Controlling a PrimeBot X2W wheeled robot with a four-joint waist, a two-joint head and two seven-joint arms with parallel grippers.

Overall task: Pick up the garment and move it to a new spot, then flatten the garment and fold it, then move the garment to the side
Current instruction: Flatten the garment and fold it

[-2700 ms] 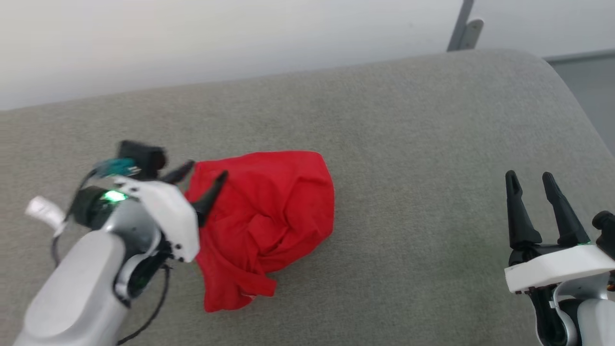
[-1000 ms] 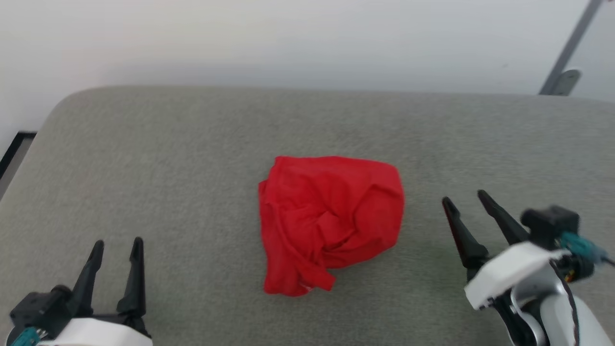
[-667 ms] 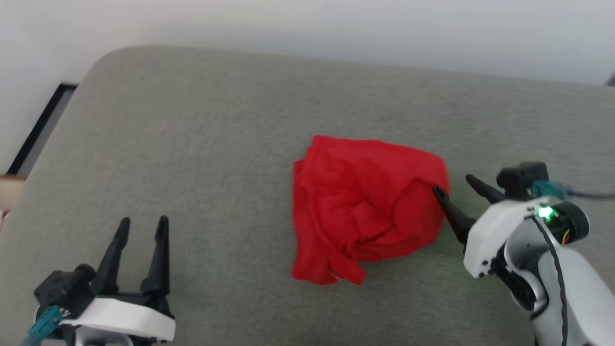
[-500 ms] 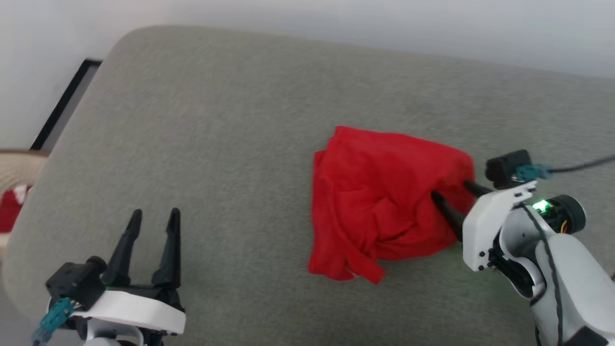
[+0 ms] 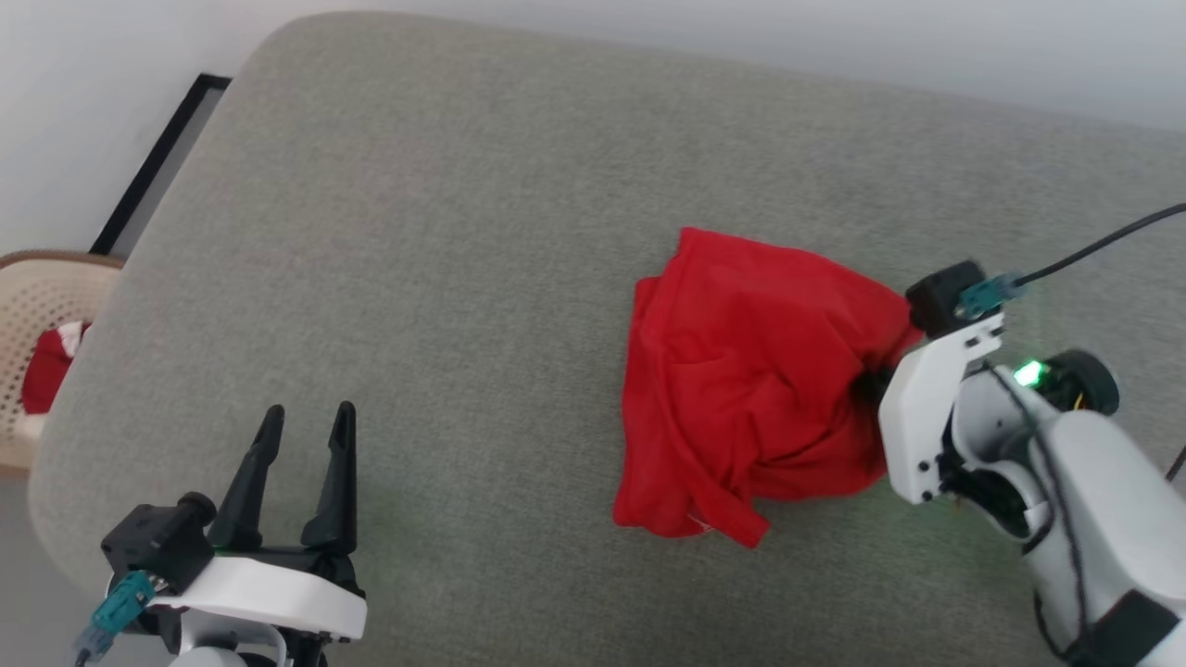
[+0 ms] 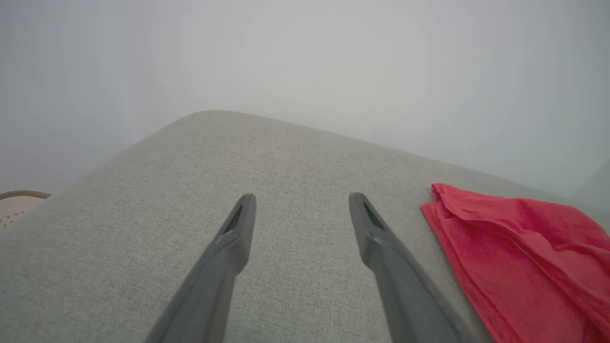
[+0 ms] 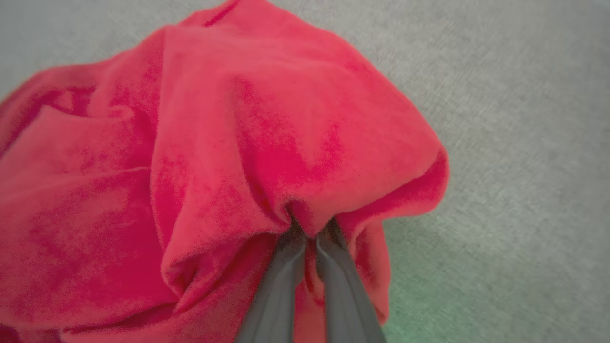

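Since a second ago the right end effector [image 7: 310, 227] has reached in and pinched shut on a bunched fold (right edge) of the shirt [image 5: 741, 371]; the left end effector [image 5: 308, 419] sits open. Crumpled on the grey cushion [image 5: 445, 232], the shirt looks thin and limp and will likely sag; its corners seem better holds.
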